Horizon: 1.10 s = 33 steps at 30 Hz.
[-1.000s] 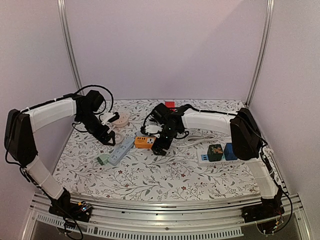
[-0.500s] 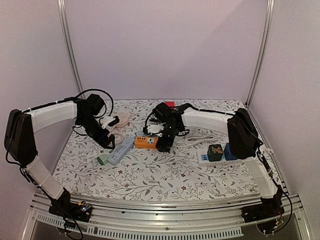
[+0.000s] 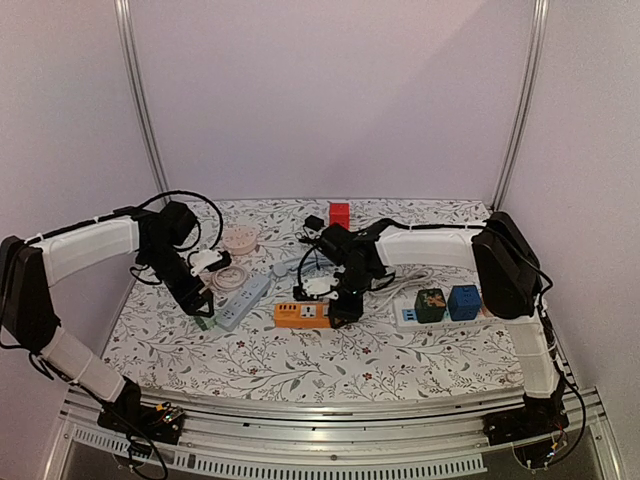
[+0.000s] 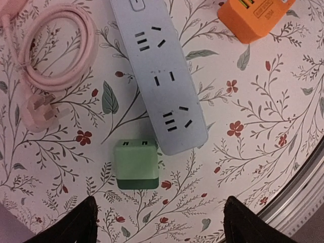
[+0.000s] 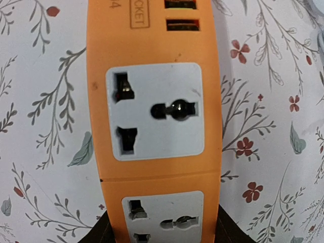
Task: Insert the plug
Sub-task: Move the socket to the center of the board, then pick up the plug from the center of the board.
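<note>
A green plug lies flat on the flowered table, its two prongs toward the end of a pale blue power strip. My left gripper hangs open above the cloth just nearer than the plug, touching nothing. From above, the green plug shows beside the left gripper. An orange power strip with white universal sockets fills the right wrist view. My right gripper is shut on its sides. In the top view, the orange strip lies mid-table at the right gripper.
A coiled pink cable with its plug lies left of the pale strip. A pink round unit and a red block sit at the back. A white strip holding green and blue cubes lies right. The metal front rail is close.
The right gripper has closed on the orange strip and carried it toward the near side. The left gripper has moved nearer and leftward, over the green plug, narrowing slightly.
</note>
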Available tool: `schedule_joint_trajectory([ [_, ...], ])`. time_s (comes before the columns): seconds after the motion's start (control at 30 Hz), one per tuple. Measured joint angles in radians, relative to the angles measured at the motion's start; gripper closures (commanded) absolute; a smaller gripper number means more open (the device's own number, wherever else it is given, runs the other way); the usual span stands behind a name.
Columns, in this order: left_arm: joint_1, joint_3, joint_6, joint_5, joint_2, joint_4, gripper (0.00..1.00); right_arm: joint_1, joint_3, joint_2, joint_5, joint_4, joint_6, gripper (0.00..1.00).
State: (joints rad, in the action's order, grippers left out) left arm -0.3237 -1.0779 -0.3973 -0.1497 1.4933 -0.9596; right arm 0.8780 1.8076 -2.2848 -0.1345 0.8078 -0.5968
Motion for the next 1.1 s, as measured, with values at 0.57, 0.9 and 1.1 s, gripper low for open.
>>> schedule_joint_trajectory([
  [0.57, 0.002, 0.217, -0.128, 0.122, 0.035, 0.174, 0.28, 0.064, -0.179, 0.125, -0.034, 0.032, -0.044, 0.21],
  [0.9, 0.002, 0.211, -0.135, 0.155, 0.135, 0.279, 0.69, 0.064, -0.194, 0.27, -0.041, 0.001, 0.029, 0.18],
  [1.1, 0.005, 0.202, -0.133, 0.127, 0.142, 0.291, 1.0, 0.064, -0.22, 0.33, -0.044, -0.029, 0.065, 0.16],
])
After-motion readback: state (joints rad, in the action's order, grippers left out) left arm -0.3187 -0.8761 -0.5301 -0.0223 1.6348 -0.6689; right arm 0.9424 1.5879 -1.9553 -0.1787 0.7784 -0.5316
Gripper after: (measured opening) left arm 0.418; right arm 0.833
